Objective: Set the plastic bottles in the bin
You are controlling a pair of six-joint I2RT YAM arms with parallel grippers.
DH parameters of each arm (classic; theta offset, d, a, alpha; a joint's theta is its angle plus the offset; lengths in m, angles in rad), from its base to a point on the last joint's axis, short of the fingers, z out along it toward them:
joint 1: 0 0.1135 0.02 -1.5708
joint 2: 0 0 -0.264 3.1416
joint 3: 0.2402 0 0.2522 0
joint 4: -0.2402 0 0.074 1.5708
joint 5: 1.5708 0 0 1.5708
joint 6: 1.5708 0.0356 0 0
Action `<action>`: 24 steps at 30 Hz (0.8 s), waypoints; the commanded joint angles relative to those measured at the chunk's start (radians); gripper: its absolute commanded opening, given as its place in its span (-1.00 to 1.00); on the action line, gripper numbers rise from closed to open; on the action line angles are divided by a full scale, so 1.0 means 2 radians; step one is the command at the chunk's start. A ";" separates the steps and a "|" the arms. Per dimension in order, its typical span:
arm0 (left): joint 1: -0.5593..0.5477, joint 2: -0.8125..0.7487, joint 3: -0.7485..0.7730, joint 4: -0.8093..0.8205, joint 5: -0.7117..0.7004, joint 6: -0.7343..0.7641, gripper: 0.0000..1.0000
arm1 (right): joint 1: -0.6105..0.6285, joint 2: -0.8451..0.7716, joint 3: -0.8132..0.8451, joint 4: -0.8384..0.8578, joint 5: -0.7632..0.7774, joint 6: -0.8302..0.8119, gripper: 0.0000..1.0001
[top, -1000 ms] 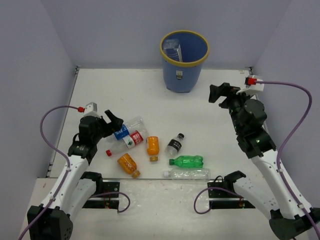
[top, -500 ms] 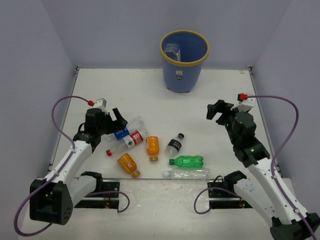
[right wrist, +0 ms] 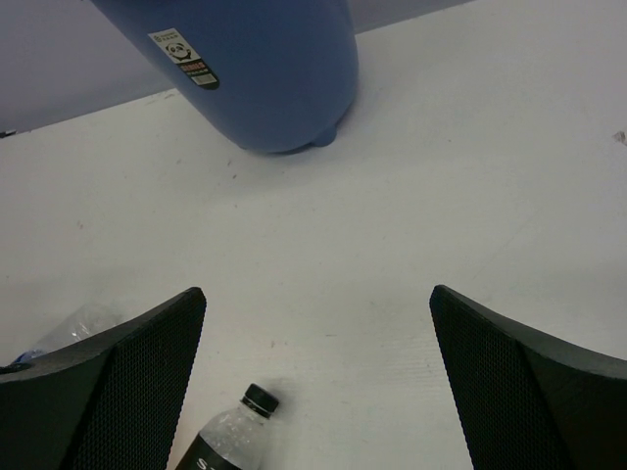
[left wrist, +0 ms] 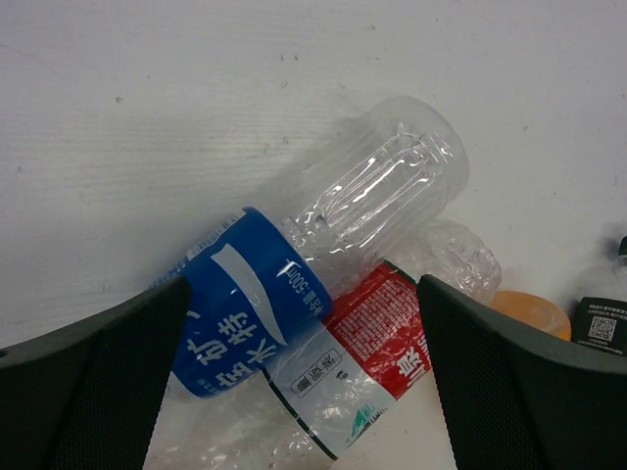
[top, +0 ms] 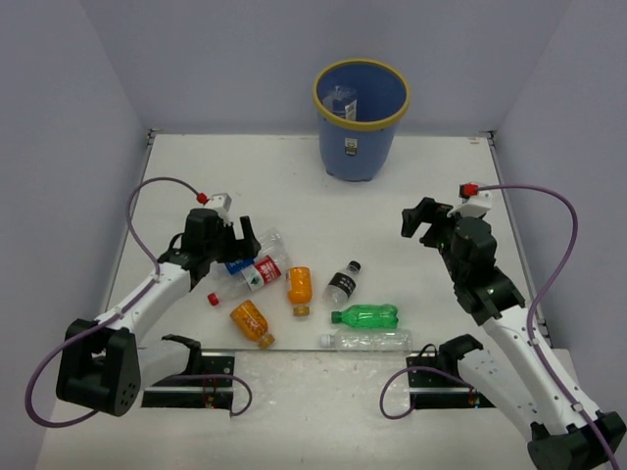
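Jaws of the left gripper [left wrist: 304,294] stand wide and empty right over the blue-label bottle [left wrist: 240,318], which lies at near left against the red-label bottle [left wrist: 377,328], its long axis slanting across the gap between them. Right gripper [top: 416,220], also wide and empty, is well apart to the right; bin [top: 358,152] stands far, centre

A white table [top: 294,181] stands between pale lilac walls [top: 225,59].
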 commanded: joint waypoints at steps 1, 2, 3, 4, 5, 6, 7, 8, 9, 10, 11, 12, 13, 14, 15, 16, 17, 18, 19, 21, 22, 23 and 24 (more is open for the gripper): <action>-0.020 0.038 0.028 0.013 -0.002 0.032 1.00 | -0.003 -0.009 -0.004 0.004 -0.001 0.009 0.97; -0.031 0.051 0.030 0.009 -0.018 0.036 1.00 | -0.003 -0.014 -0.007 0.004 -0.001 0.009 0.97; -0.039 0.057 0.039 0.001 -0.029 0.041 1.00 | -0.004 -0.018 -0.010 0.004 -0.001 0.009 0.98; -0.043 0.062 0.041 -0.003 -0.032 0.043 1.00 | -0.004 -0.022 -0.012 0.004 0.001 0.012 0.98; -0.046 0.067 0.044 -0.007 -0.035 0.046 1.00 | -0.004 -0.026 -0.014 0.004 0.002 0.014 0.97; -0.048 0.066 0.044 -0.007 -0.035 0.046 1.00 | -0.004 -0.029 -0.015 0.004 0.003 0.015 0.97; -0.050 0.066 0.043 -0.006 -0.035 0.047 1.00 | -0.004 -0.032 -0.015 0.004 0.003 0.016 0.97; -0.054 0.066 0.043 -0.005 -0.034 0.052 1.00 | -0.005 -0.032 -0.016 0.005 0.004 0.017 0.97; -0.058 0.067 0.043 -0.005 -0.037 0.054 1.00 | -0.005 -0.033 -0.016 0.005 0.005 0.017 0.97; -0.061 0.068 0.043 -0.005 -0.042 0.055 1.00 | -0.006 -0.033 -0.016 0.004 0.005 0.017 0.98; -0.063 0.071 0.044 -0.005 -0.045 0.055 1.00 | -0.006 -0.032 -0.016 0.004 0.005 0.017 0.98; -0.064 0.074 0.045 -0.005 -0.045 0.055 1.00 | -0.006 -0.032 -0.016 0.004 0.005 0.016 0.97; -0.064 0.078 0.046 -0.006 -0.054 0.055 1.00 | -0.006 -0.032 -0.016 0.004 0.005 0.016 0.97; -0.064 0.082 0.047 -0.008 -0.067 0.055 1.00 | -0.007 -0.032 -0.016 0.003 0.005 0.016 0.97; -0.065 0.084 0.048 -0.009 -0.074 0.055 1.00 | -0.006 -0.032 -0.017 0.003 0.005 0.016 0.97; -0.065 0.095 0.052 -0.015 -0.083 0.055 1.00 | -0.006 -0.033 -0.017 0.003 0.006 0.016 0.97; -0.065 0.101 0.054 -0.018 -0.088 0.057 1.00 | -0.007 -0.035 -0.017 0.003 0.006 0.016 0.97; -0.065 0.109 0.059 -0.023 -0.091 0.057 0.99 | -0.007 -0.036 -0.017 0.003 0.006 0.016 0.97; -0.065 0.115 0.060 -0.024 -0.094 0.057 0.98 | -0.007 -0.037 -0.018 0.003 0.006 0.015 0.97; -0.065 0.126 0.067 -0.027 -0.095 0.059 0.95 | -0.008 -0.039 -0.017 0.003 -0.004 0.012 0.97; -0.066 0.132 0.070 -0.026 -0.093 0.060 0.92 | -0.008 -0.039 -0.017 0.003 -0.011 0.012 0.97; -0.066 0.136 0.073 -0.025 -0.091 0.062 0.89 | -0.008 -0.039 -0.016 0.003 -0.016 0.012 0.97; -0.067 0.140 0.077 -0.024 -0.088 0.064 0.83 | -0.008 -0.038 -0.016 0.004 -0.017 0.011 0.97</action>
